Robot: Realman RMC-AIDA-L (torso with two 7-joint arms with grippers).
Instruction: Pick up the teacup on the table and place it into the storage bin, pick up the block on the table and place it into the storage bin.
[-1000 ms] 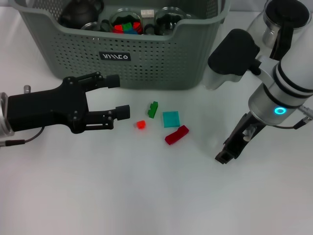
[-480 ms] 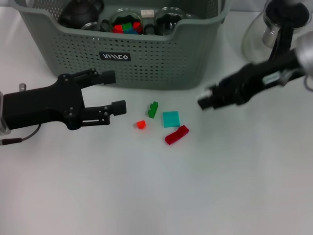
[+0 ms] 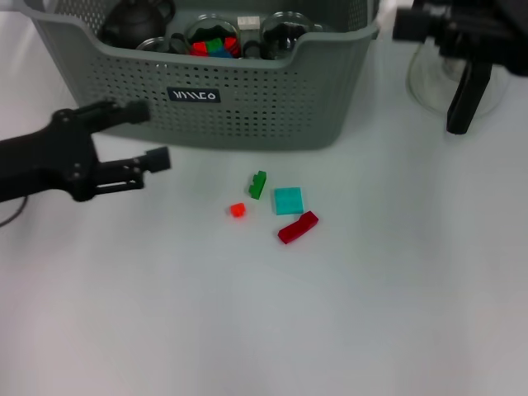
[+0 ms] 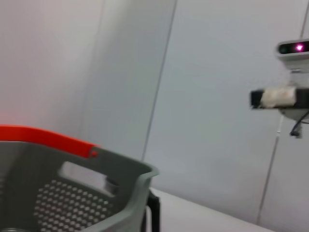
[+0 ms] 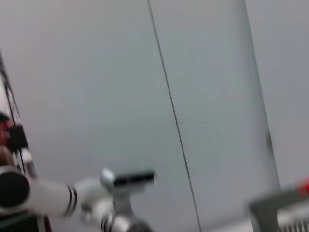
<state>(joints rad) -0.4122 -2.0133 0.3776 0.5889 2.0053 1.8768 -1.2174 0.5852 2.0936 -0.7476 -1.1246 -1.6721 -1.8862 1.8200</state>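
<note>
The grey-green storage bin (image 3: 247, 107) stands at the back middle of the table, and its wall also shows in the left wrist view (image 4: 72, 198). Inside it lie a dark teapot (image 3: 136, 21), glass cups (image 3: 289, 29) and coloured blocks (image 3: 214, 45). No teacup shows on the table. In front of the bin lie a green block (image 3: 258, 184), a teal block (image 3: 289, 200), a red block (image 3: 298, 227) and a small orange-red block (image 3: 238, 209). My left gripper (image 3: 153, 134) is open and empty, left of the blocks and in front of the bin. My right gripper (image 3: 417, 25) is high at the back right, blurred.
A glass carafe (image 3: 429, 82) with a black handle stands right of the bin, under my right arm. White table surface stretches in front of the blocks. The wrist views show mostly room walls; the right wrist view shows a white arm (image 5: 48, 198).
My left gripper has drawn back to the left, away from the blocks, still open. My right arm has swung from the front right up to the back right, above the carafe.
</note>
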